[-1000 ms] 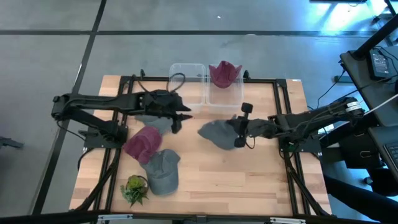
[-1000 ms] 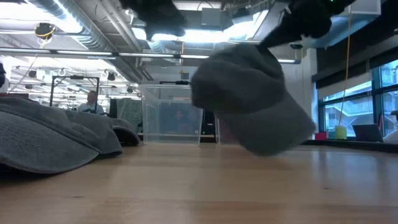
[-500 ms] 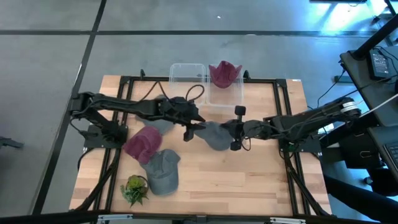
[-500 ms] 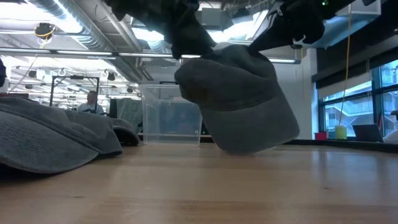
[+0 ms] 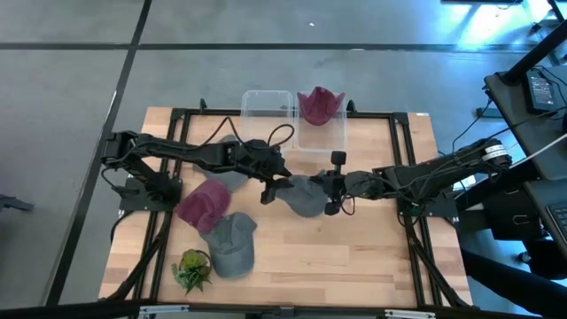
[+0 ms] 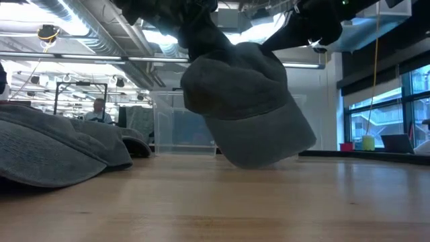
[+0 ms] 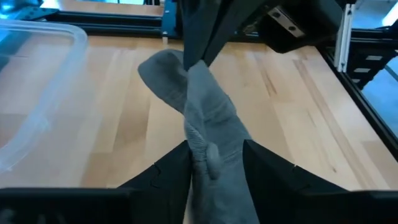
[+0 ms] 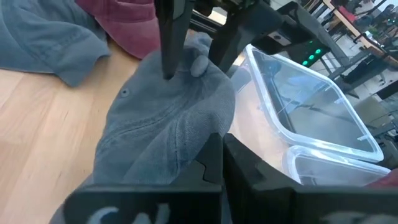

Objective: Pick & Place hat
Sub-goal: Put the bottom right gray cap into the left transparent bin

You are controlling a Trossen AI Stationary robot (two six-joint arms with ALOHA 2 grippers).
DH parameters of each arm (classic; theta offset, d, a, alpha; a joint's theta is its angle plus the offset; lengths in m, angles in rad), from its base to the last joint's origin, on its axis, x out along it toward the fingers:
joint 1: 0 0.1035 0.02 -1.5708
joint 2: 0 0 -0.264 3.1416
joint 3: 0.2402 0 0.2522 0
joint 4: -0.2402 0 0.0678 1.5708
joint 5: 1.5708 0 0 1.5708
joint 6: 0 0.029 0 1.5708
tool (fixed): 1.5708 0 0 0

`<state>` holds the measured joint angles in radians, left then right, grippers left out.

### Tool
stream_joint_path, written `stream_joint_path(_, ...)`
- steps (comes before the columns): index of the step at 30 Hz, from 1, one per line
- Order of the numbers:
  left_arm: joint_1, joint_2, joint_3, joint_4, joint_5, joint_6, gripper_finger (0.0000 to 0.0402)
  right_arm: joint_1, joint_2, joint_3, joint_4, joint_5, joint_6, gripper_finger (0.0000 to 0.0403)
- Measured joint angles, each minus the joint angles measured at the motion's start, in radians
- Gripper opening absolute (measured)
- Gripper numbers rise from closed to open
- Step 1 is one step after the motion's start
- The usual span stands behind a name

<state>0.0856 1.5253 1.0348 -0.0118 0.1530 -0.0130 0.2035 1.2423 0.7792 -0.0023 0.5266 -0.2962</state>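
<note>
At the lower left of the high view, a small green plant (image 5: 192, 269) is seen near the front edge of the wooden bench (image 5: 354, 257). Just above and to its right lies a grey cap (image 5: 232, 243), and touching that cap's upper left is a dark red hat (image 5: 203, 203).

At the centre of the frame, a grey hat (image 5: 304, 194) is held by the right arm. The left pincer (image 5: 271, 183) is still partly open around the hat's left edge; in the left wrist view a fold of the fabric (image 7: 208, 134) lies between the two spread dark fingers. The right pincer (image 5: 334, 185) is clamped on the hat's right side, and in the right wrist view the cloth (image 8: 168, 124) is gripped between its fingers. In the low view the hat (image 6: 242, 107) is seen hanging from the right arm, its lowest part close to the bench surface; whether it touches cannot be told.

Farther back, at the upper centre, two clear plastic bins (image 5: 268, 111) stand side by side at the bench's far edge. In the right-hand one sits another dark red hat (image 5: 319, 104).
</note>
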Motion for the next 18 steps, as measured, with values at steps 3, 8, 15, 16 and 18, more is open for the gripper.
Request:
stream_joint_path(3, 0.000, 0.000, 0.000, -0.007, -0.001, 0.000, 0.0105, 0.000, 0.000, 0.000, -0.002, 0.000, 0.000, 0.0000)
stream_joint_path(8, 0.001, 0.000, 0.000, -0.007, 0.003, 0.001, 0.0028, 0.000, 0.000, 0.000, -0.002, 0.000, 0.000, 0.0000)
stream_joint_path(15, 0.002, -0.011, 0.003, -0.015, 0.007, -0.007, 0.0023, 0.002, 0.000, 0.000, -0.007, -0.003, -0.049, 0.0027)
stream_joint_path(16, 0.002, -0.013, 0.011, -0.035, 0.007, -0.007, 0.0023, 0.004, 0.000, 0.000, -0.007, 0.000, -0.052, 0.0038)
stream_joint_path(18, 0.002, -0.017, 0.032, -0.068, 0.007, 0.006, 0.0023, 0.005, -0.001, 0.005, -0.023, 0.001, -0.038, 0.0062)
